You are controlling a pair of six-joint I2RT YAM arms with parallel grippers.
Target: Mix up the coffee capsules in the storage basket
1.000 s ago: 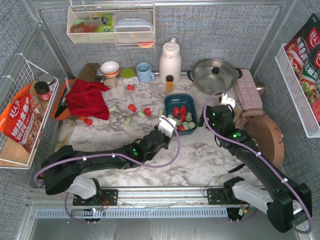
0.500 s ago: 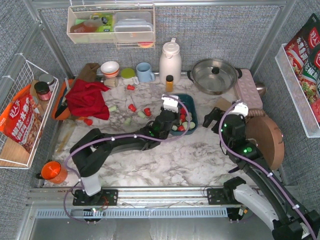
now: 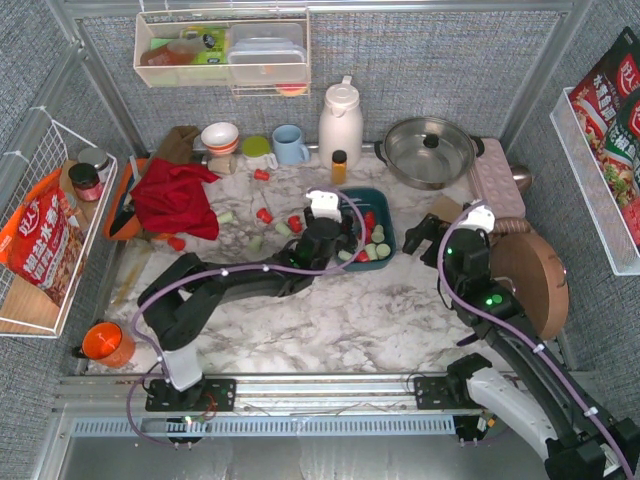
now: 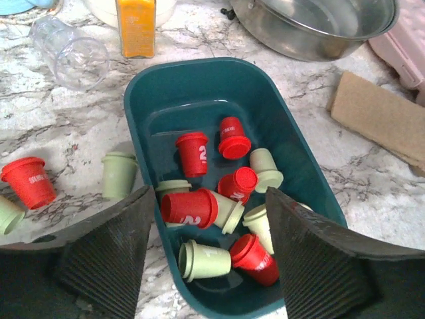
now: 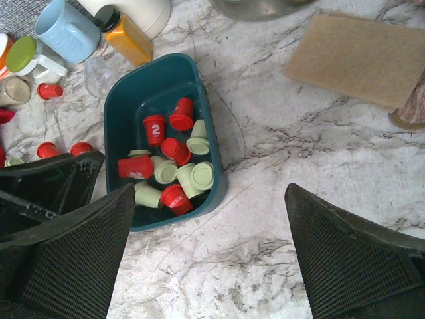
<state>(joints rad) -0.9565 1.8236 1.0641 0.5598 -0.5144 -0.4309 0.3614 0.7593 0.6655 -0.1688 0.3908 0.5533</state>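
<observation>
The teal storage basket [image 3: 390,238] sits on the marble top, also in the left wrist view [image 4: 192,83] and right wrist view [image 5: 136,93]. Several red [image 4: 192,154] and pale green [image 4: 266,169] coffee capsules lie jumbled in it. Loose capsules lie left of it, red [image 3: 265,214] and green [image 3: 226,216]. My left gripper [image 3: 338,232] [image 4: 209,266] is open and empty, hovering over the basket's near left end. My right gripper [image 3: 425,232] [image 5: 209,259] is open and empty, right of the basket and above bare marble.
An amber bottle [image 3: 339,166] and a clear glass [image 4: 73,56] stand just behind the basket. A steel pot [image 3: 430,150], white jug [image 3: 340,120], blue mug [image 3: 290,145], red cloth [image 3: 175,195] and brown pad [image 5: 362,56] surround it. An orange cup [image 3: 103,342] sits near left.
My left arm stretched forward over the basket, then shifted slightly left. My right gripper rose slightly and stayed right of the basket.
</observation>
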